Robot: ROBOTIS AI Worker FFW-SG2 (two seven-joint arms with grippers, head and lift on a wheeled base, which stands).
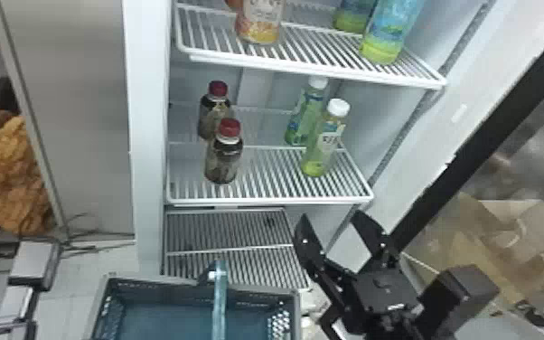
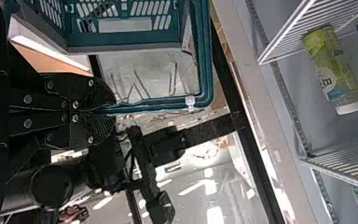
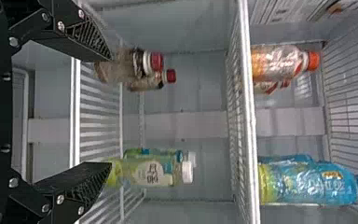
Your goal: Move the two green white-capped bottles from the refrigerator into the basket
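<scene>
Head view: my right end effector (image 1: pixel 331 219) is open wide with nothing in it. The front green bottle (image 1: pixel 323 147) is up ahead of it on the middle shelf (image 1: pixel 266 200), and the back green bottle (image 1: pixel 303 115) is just behind that one. The basket (image 1: pixel 257 287) sits low, to the left of this end effector. If I drive in too low, I think I'd bump the shelf edge.

Left wrist view: my left end effector (image 2: pixel 114 112) looks pinched closed on nothing, near the basket. If that grip slips, the basket could tip — then a bottle might miss it.

Right wrist view: both green bottles are ahead of the finger on the robot's right, not in the middle of the gap. Going straight in could make that finger poke the front bottle and knock it into its friend. The other finger lines up with the red-capped bottles (image 3: pixel 126 65) — it might hit those too. I'd shift right first.
</scene>
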